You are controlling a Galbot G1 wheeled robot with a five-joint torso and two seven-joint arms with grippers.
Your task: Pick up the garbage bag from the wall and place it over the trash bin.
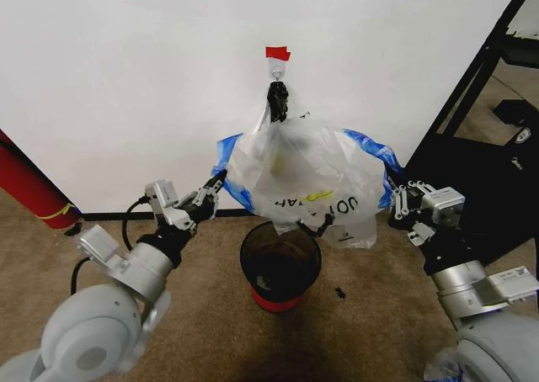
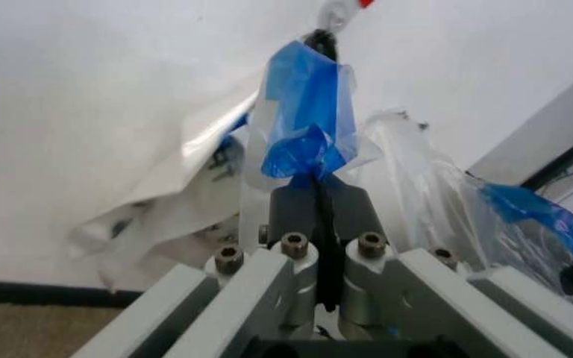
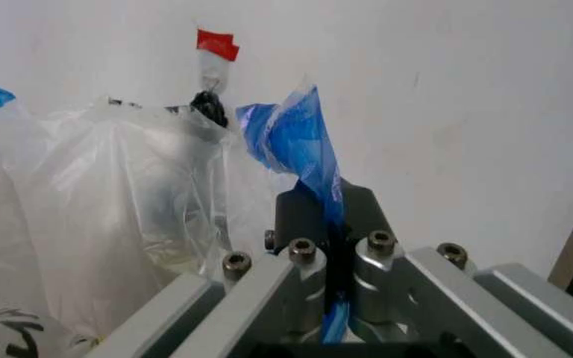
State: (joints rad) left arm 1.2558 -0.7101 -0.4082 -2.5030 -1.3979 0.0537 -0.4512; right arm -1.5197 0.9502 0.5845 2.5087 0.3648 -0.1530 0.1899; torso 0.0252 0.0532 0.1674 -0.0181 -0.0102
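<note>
Grippers spread the garbage bag (image 1: pixel 303 176) wide above the trash bin (image 1: pixel 280 264): left gripper (image 1: pixel 217 183) and right gripper (image 1: pixel 392 198) each clamp a blue edge, its top caught at the wall (image 1: pixel 126 71) hook (image 1: pixel 277 86).

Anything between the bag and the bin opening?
Nothing visible. The garbage bag, stretched between the left hand and right hand, hangs directly above the trash bin. Its top is still caught on the wall hook.

garbage bag (image 1: pixel 307 167) hangs over trash bin (image 1: pixel 280 267); bare floor around.
</note>
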